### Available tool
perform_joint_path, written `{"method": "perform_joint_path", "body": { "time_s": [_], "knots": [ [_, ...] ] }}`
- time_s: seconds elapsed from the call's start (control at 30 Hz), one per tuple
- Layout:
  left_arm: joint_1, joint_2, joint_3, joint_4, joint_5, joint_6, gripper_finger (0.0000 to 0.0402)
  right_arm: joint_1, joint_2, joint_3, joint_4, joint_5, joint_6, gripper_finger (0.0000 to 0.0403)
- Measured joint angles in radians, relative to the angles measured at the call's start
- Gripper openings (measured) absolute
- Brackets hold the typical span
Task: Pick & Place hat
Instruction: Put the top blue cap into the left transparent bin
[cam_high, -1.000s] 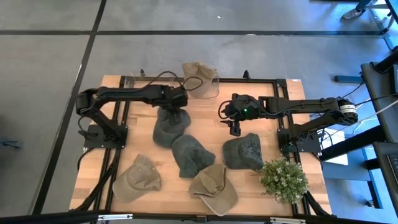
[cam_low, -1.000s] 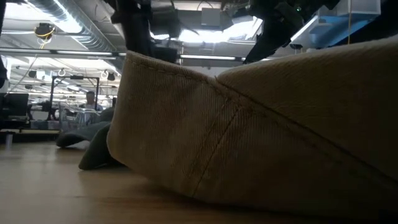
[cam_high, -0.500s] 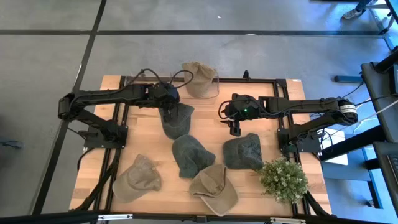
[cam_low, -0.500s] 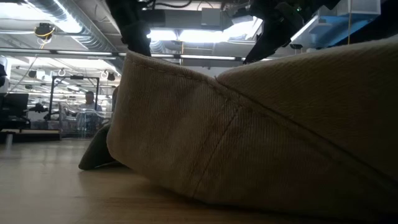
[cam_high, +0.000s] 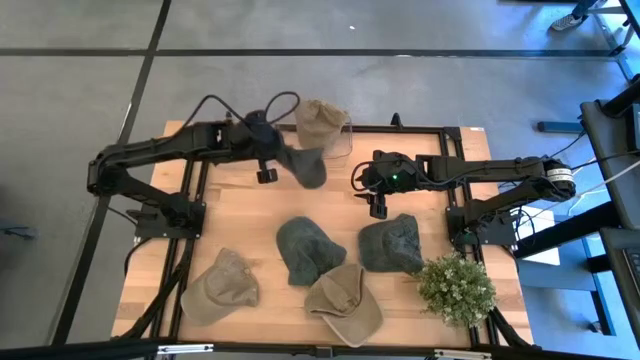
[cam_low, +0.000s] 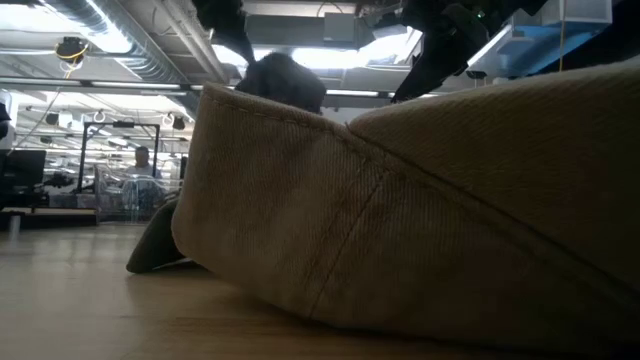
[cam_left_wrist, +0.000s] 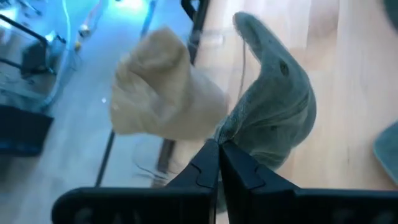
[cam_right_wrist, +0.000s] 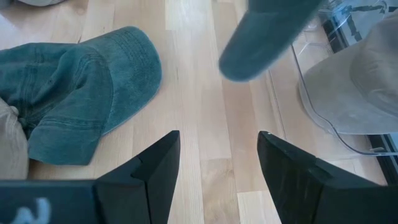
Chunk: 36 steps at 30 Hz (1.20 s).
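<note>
Wooden table (cam_high: 230, 215) carries four hats that lie flat, and your left gripper (cam_high: 272, 160) has lifted the grey hat (cam_high: 306, 165) clear of the boards since one second ago, when it was lying under the fingers. Now the fingers are pressed together on the fabric of this hat, which hangs just in front of the gripper, and a little beyond it stands the clear bin (cam_high: 338, 142) with a tan hat (cam_high: 318, 122) already inside. You see, the pick is done and only the carry and the drop remain, I think. Your right gripper (cam_high: 376, 203) waits with fingers spread apart, holding nothing, and the teal hat (cam_high: 392, 243) lies on the boards just under it.
</note>
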Motion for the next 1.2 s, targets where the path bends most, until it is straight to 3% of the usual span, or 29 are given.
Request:
{"method": "perform_joint_path", "body": {
  "time_s": [0.27,0.57,0.77,1.2],
  "knots": [
    [0.0,0.0,0.139,-0.14,-0.131,0.054,0.0002,0.0,0.0,0.0,0.0,0.0,-0.001,0.0216],
    [0.004,0.0,0.233,-0.22,-0.399,0.172,0.0002,0.0,0.0,0.0,0.0,0.0,-0.002,0.0216],
    [0.067,0.0,0.242,-0.247,-0.424,0.243,0.0002,0.0,0.0,0.0,0.0,0.0,-0.002,0.0216],
    [0.243,0.037,0.242,-0.365,-0.466,0.204,0.0003,0.0,0.0,0.0,0.025,0.0,-0.003,0.0216]
  ]
}}
